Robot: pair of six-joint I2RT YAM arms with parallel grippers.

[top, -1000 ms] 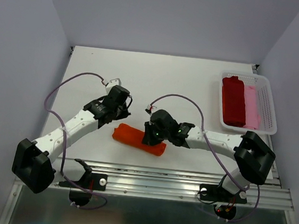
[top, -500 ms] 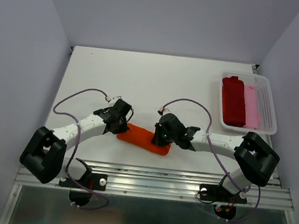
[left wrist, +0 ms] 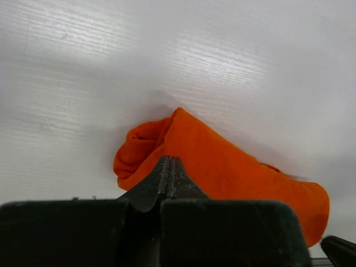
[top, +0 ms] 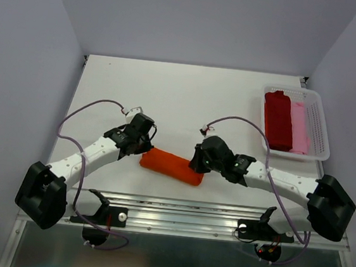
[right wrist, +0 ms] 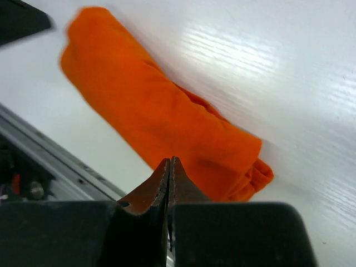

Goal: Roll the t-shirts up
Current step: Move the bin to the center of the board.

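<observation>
Right gripper (top: 195, 163) now beside orange t-shirt (top: 171, 166)

One camera hangs high at the near side, looking down over the whole bench (top: 169, 94). The wrist cameras sit close behind the left tool (left wrist: 169, 162) and right tool (right wrist: 169, 162), both facing the orange t-shirt (top: 171, 166) from opposite ends.
</observation>
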